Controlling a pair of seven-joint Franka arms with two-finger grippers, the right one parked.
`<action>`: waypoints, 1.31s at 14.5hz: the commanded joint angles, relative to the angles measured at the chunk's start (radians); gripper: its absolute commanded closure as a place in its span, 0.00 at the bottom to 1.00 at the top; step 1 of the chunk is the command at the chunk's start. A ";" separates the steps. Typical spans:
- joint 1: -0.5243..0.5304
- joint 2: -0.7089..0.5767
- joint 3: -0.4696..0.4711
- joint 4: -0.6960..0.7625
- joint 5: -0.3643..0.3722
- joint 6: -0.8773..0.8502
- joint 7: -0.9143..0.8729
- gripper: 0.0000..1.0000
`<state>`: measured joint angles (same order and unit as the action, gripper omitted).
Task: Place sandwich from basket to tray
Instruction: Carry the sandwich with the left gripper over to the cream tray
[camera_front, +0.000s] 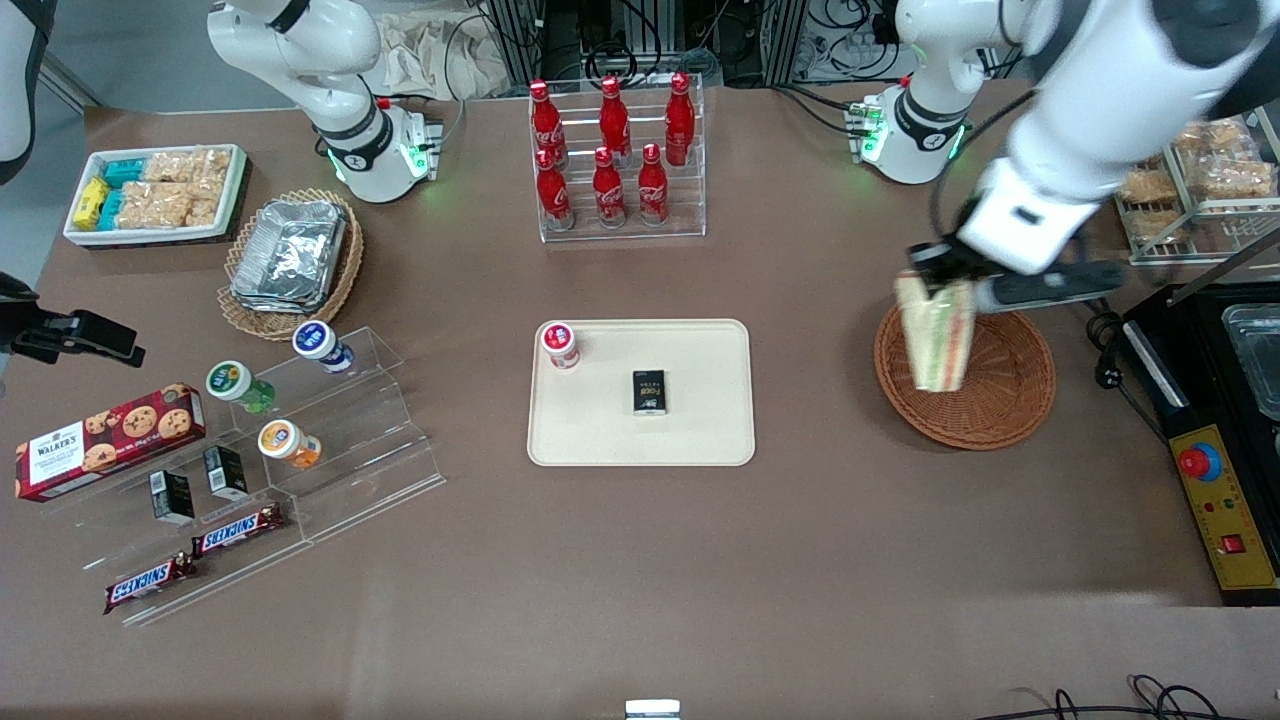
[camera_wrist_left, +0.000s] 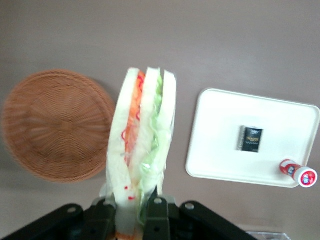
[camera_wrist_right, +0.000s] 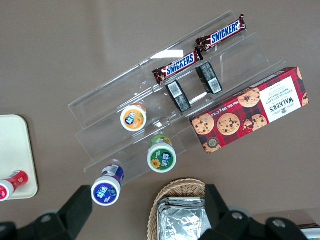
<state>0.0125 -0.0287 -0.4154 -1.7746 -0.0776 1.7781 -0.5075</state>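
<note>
My left gripper (camera_front: 937, 275) is shut on the sandwich (camera_front: 937, 335), a wedge of white bread with green and orange filling in clear wrap. It hangs in the air above the edge of the round reddish-brown wicker basket (camera_front: 990, 395) that is nearest the tray. The wrist view shows the sandwich (camera_wrist_left: 142, 145) clamped between the black fingers (camera_wrist_left: 158, 217), with the basket (camera_wrist_left: 55, 125) bare beneath. The cream tray (camera_front: 700, 430) lies flat at the table's middle, with a small black box (camera_front: 650, 391) and a red-capped bottle (camera_front: 560, 345) on it. The same tray (camera_wrist_left: 220, 145) shows beside the sandwich.
A clear rack of red cola bottles (camera_front: 615, 150) stands farther from the front camera than the tray. A black machine with a red button (camera_front: 1215, 460) sits at the working arm's end, a wire rack of bagged snacks (camera_front: 1200, 180) above it. Acrylic steps with snacks (camera_front: 270, 450) lie toward the parked arm's end.
</note>
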 joint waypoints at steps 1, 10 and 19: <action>-0.003 0.049 -0.101 -0.127 -0.002 0.178 -0.066 1.00; -0.112 0.350 -0.160 -0.327 0.230 0.702 -0.302 1.00; -0.140 0.516 -0.157 -0.250 0.460 0.768 -0.549 0.00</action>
<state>-0.1119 0.4687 -0.5755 -2.0672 0.3420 2.5262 -0.9680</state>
